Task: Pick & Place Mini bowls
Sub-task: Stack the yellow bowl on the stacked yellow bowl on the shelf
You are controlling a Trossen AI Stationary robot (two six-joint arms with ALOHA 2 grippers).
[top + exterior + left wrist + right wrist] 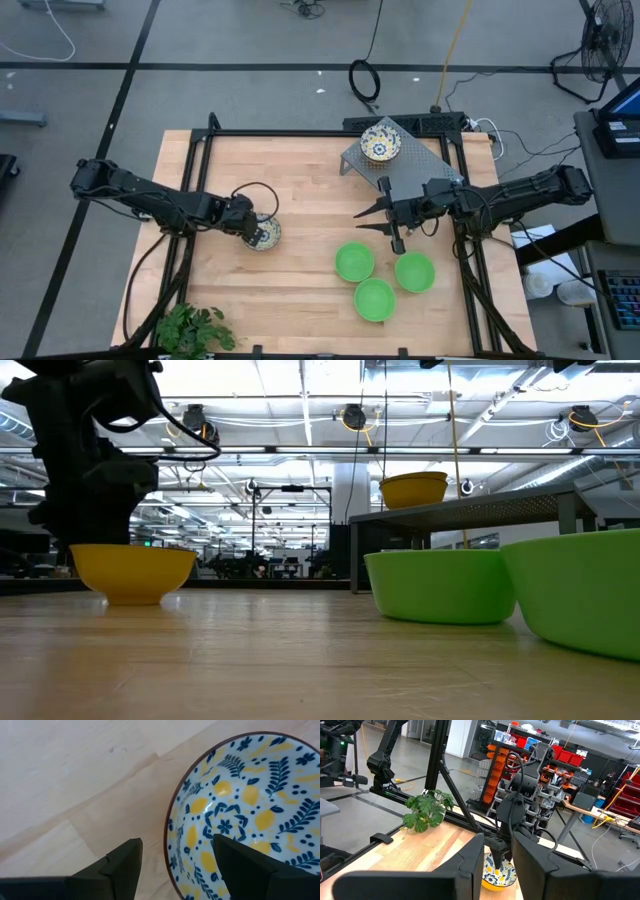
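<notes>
Landmark = grey perforated rack [405, 165], at the far right part of the wooden table [300, 200].

Around it:
- One patterned bowl [381, 145] sits on top of the rack, far-left corner; in the low view it shows yellow on the raised deck [413, 489].
- Three green bowls [354, 262] [414, 271] [374, 298] cluster on the table on the near side of the rack, close together. In the low view two of them [440, 585] [585, 595] block the right half of the picture.
- Second patterned bowl [265, 233] is on the table well left of the rack, clear of the green cluster.
- Potted plant [195, 330] at the near-left table edge, far from the rack.
- A third patterned bowl doesn't show in any view.

Grippers:
- Left gripper [255, 228] is at the second patterned bowl [245, 815]. Wrist view: jaws part open and straddling the rim, one finger [250, 865] inside the bowl, the other outside over bare wood. Not clamped on the rim as far as I can see; contact can't be told. Bowl sits flat on the table [132, 572].
- Right gripper [375, 222] hovers at the rack's near-left corner, between the rack and the green bowls. Fingers spread in the high view, nothing between them.
</notes>
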